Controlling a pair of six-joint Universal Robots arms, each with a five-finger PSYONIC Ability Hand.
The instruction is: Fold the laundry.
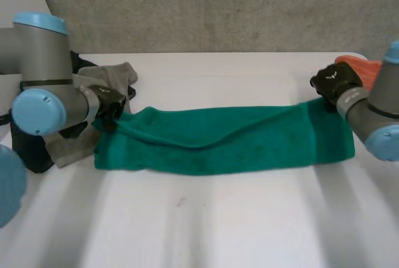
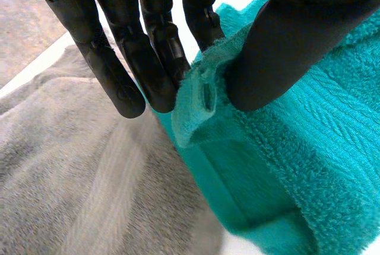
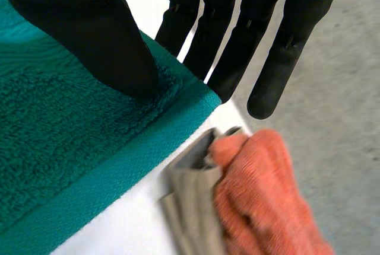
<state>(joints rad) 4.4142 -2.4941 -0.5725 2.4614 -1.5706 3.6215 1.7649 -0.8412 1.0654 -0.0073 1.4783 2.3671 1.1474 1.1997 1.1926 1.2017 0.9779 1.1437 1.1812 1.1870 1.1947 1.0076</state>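
Towel (image 1: 218, 143) is lying stretched lengthwise because I'm pinching its end corners: left hand (image 2: 142, 59) between thumb and fingers, right hand (image 3: 89, 29) likewise, readying a fold.

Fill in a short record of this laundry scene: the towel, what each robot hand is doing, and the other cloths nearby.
Towel: green towel, lying as a long strip across the white table
Left robot hand: pinches a corner at the towel's left end between thumb and fingers
Right robot hand: thumb on top of the far corner at the right end, fingers behind the edge, pinching it
Other cloths: grey cloth by the left end; orange cloth and beige cloth beyond the right end
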